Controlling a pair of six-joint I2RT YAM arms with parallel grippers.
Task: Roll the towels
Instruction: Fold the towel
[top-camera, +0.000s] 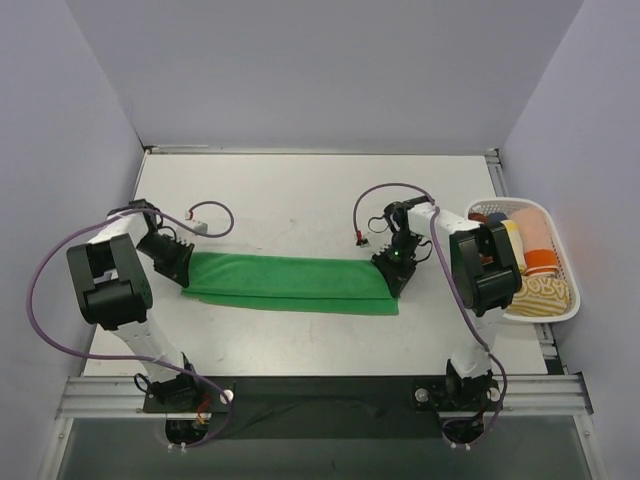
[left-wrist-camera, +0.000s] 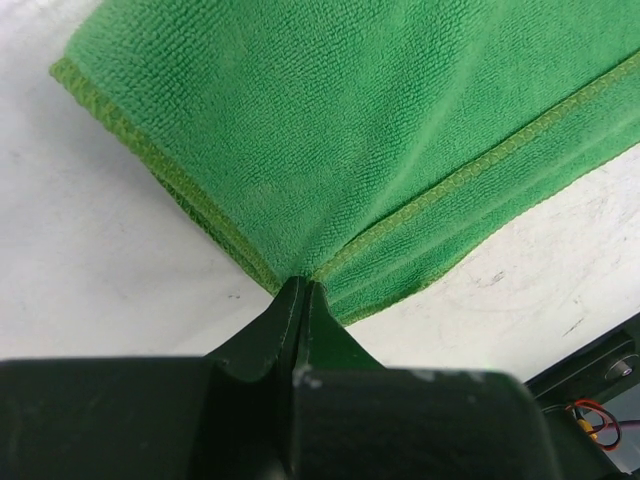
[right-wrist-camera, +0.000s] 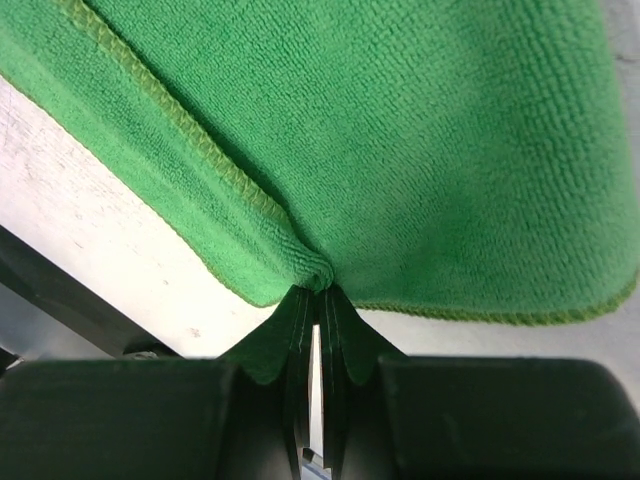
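Observation:
A bright green towel (top-camera: 290, 281) lies folded into a long strip across the middle of the table. My left gripper (top-camera: 180, 268) is shut on its left end; in the left wrist view the gripper (left-wrist-camera: 302, 285) pinches the hemmed edge of the towel (left-wrist-camera: 340, 130). My right gripper (top-camera: 396, 272) is shut on its right end; in the right wrist view the gripper (right-wrist-camera: 318, 288) pinches a bunched fold of the towel (right-wrist-camera: 400, 140). A pale yellow towel (top-camera: 514, 240) sits in the basket at the right.
A white slatted basket (top-camera: 560, 312) stands at the table's right edge with rolled cloths in it, one orange (top-camera: 538, 246) and one patterned yellow (top-camera: 541, 294). Purple cables loop over both arms. Grey walls close in the table on three sides.

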